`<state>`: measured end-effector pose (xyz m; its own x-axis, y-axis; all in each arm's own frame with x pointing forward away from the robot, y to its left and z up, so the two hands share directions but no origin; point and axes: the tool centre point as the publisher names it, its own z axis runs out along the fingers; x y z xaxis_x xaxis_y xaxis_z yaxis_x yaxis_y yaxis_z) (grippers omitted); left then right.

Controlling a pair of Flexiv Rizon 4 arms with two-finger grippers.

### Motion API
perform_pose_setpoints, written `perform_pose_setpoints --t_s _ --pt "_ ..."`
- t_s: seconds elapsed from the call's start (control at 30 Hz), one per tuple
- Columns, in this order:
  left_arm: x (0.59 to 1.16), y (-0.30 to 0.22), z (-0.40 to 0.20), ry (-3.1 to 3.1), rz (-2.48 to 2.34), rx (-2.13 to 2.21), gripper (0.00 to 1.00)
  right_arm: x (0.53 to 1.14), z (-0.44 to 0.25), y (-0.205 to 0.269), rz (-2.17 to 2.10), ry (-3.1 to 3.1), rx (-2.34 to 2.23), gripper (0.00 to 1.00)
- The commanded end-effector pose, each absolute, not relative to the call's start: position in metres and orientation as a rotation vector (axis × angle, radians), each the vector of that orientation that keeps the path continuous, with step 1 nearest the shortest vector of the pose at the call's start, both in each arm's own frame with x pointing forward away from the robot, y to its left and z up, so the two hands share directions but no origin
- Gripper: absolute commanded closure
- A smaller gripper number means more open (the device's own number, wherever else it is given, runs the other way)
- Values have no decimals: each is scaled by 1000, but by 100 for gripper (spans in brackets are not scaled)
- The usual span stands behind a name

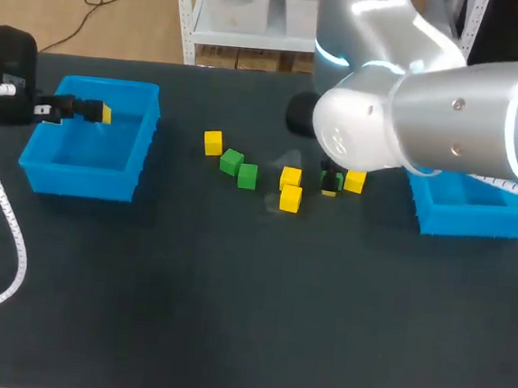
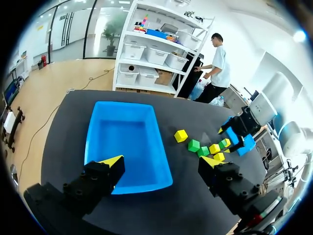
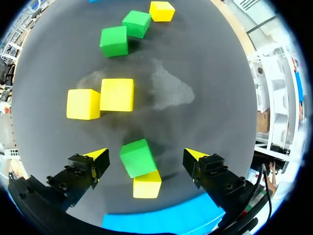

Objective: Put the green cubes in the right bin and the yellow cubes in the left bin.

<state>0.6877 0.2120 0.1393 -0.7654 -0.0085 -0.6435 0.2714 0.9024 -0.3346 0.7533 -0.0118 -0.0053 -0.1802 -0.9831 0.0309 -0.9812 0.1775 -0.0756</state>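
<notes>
Now right tool (image 3: 145, 155) released, straddling the green cube (image 3: 137, 157) on the counter (image 3: 205, 73); in head view a yellow cube (image 1: 354, 181) touches it at 3 o'clock. Best: lower squarely, clench green faces only, leave yellow undisturbed.

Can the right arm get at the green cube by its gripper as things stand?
Probably yes: the right gripper is open around the green cube, though a yellow cube touches it.

Bare table (image 3: 210, 63) either side of green cube (image 3: 138, 157), one yellow cube (image 3: 146, 185) tight against it.
</notes>
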Motion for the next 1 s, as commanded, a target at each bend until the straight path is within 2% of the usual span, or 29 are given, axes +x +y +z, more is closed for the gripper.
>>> perform_pose_setpoints --t_s 0.03,0.07,0.1,0.2,0.23,0.57,0.83,1.0 --pt "689 210 140 2396 -536 184 0 759 -7 -9 -127 2402 -1997 6" --pt "689 210 140 2396 -536 184 0 760 -7 -9 -130 2407 -1992 50" --pt "689 210 140 2396 -536 184 0 760 -7 -9 -129 2409 -1989 67" --pt "689 210 140 2396 -536 184 0 761 -7 -10 -125 2418 -1978 97" --pt "689 210 140 2396 -536 184 0 761 -7 -10 -126 2419 -1976 100" --pt "689 210 140 2396 -536 184 0 765 3 -12 -147 2414 -1925 100" --pt "689 210 140 2396 -536 184 0 782 65 -4 -154 2303 -1739 100" --pt "689 210 140 2396 -536 184 0 799 114 -26 -209 2282 -1479 100"
